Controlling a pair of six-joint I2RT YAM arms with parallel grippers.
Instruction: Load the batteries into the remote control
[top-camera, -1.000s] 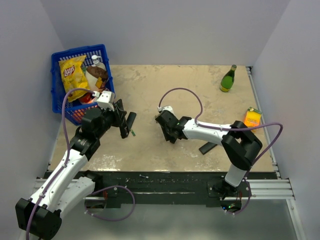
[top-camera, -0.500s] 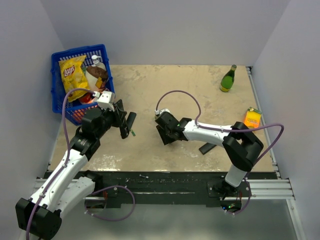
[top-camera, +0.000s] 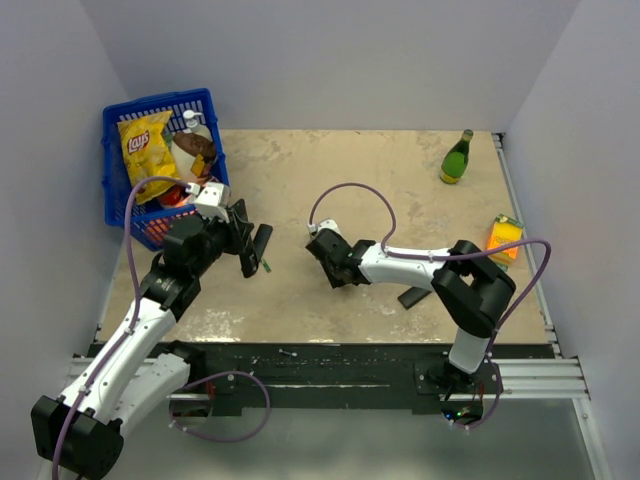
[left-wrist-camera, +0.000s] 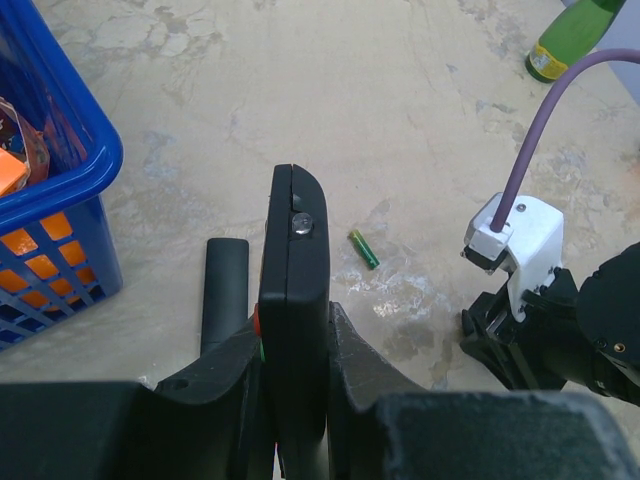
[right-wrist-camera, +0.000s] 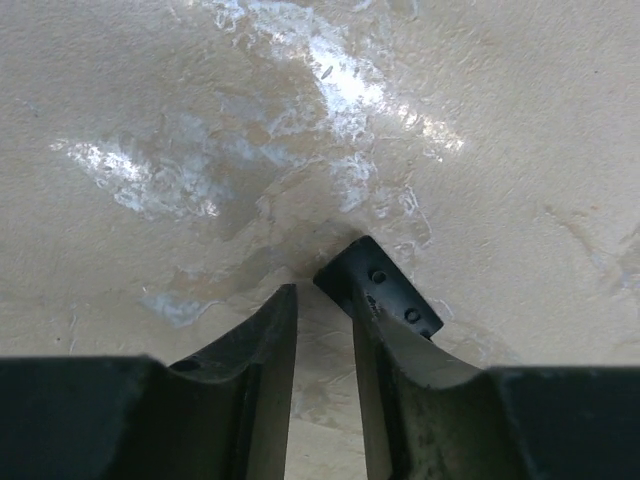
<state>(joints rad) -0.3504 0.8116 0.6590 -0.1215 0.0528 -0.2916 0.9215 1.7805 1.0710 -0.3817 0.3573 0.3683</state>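
My left gripper (left-wrist-camera: 295, 320) is shut on the black remote control (left-wrist-camera: 293, 300), which stands on edge between the fingers, a small silver round end (left-wrist-camera: 300, 222) showing near its far tip. In the top view that gripper (top-camera: 245, 248) hangs by the basket. One small green battery (left-wrist-camera: 363, 249) lies on the table just right of the remote, also visible from above (top-camera: 267, 266). My right gripper (right-wrist-camera: 322, 300) is low over bare table mid-scene (top-camera: 325, 262). Its jaws are narrowly open with only table between them. A small black piece with tiny holes (right-wrist-camera: 385, 292) lies at its right fingertip.
A black bar (left-wrist-camera: 224, 293) lies on the table left of the held remote. Another black piece (top-camera: 415, 296) lies by the right forearm. A blue basket (top-camera: 118, 205) with snacks stands back left, a green bottle (top-camera: 456, 158) back right, an orange carton (top-camera: 506, 238) at the right edge.
The right gripper has come down a little toward the table. The left arm and the remote have stayed still.
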